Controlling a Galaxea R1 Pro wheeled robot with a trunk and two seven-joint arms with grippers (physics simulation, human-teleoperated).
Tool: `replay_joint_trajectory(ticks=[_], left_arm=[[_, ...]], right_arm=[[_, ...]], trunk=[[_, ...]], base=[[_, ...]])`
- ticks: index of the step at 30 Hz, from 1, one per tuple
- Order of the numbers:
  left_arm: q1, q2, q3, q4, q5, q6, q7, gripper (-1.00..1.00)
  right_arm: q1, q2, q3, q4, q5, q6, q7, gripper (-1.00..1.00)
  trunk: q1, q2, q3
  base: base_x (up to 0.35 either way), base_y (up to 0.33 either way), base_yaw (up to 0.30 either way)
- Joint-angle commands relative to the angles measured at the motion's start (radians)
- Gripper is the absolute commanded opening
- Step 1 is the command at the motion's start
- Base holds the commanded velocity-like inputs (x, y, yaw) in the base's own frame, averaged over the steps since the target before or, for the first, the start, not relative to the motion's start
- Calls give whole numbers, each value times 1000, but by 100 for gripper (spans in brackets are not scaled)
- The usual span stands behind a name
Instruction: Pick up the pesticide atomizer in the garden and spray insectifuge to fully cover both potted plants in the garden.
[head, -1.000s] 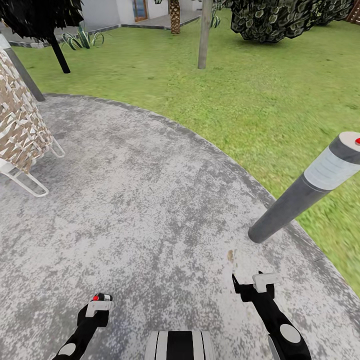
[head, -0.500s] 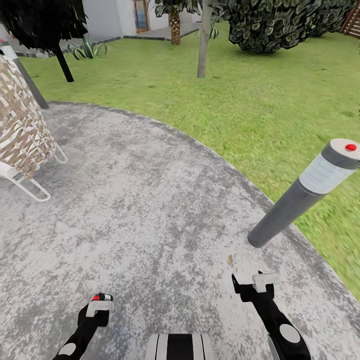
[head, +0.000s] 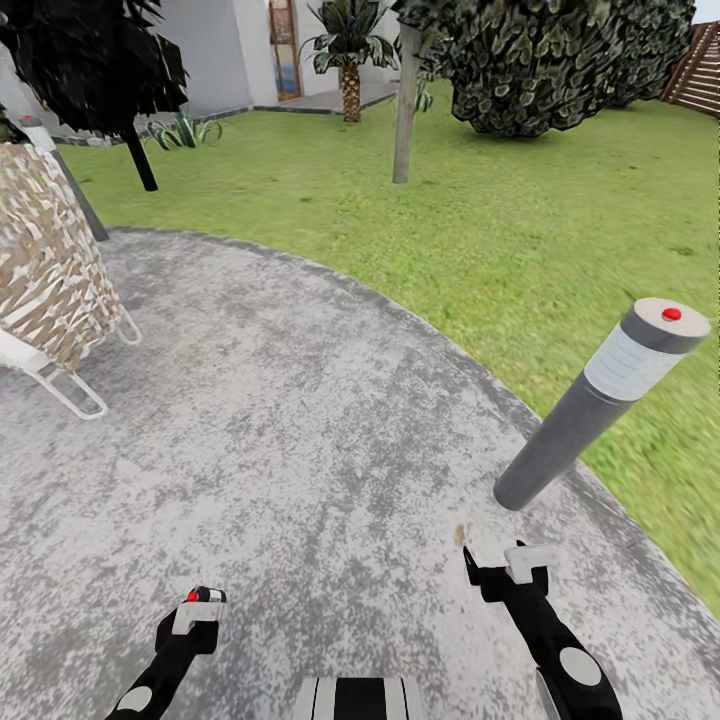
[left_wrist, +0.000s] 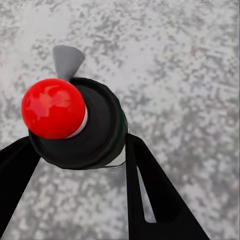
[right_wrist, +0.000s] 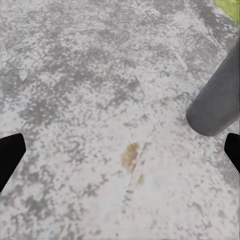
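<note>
Head view: left gripper pinching red-capped pesticide atomizer, no readable label, right gripper spread wide, grey bollard at patio edge, wicker chair, lawn.

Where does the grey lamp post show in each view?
Head view: lamp post, right of middle, on the patio edge beside the lawn.
Right wrist view: its dark base, cut off by the frame.
Shared landmark: the brown stain near its foot, head view; same stain, right wrist view.
</note>
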Motion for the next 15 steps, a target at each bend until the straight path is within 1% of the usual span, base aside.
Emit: replay_joint_trajectory(ticks=[1,8,10,15], left_arm=[[0,-1,9,1,-8,-3,-6,-100],[2,4,16,-1,-6,-4,-2,-100],[8,5,17,-1,-3,-5,1,-100],[44,7,20,-6,5,-7,7,-100]], right_arm=[[0,0,-2,-2,11,4,6,100],[1,-1,-5,9,13,3,5,100],[2,-3,-6,32,14,2,5,100],[3,-10,-12,115,14,-18,6,100]], trunk=[[-1,0,3],[-4,2,38],[-5,2,49],[-7,3,76]], base=[[0,0,0],[0,0,0],[0,0,0],[0,0,0]])
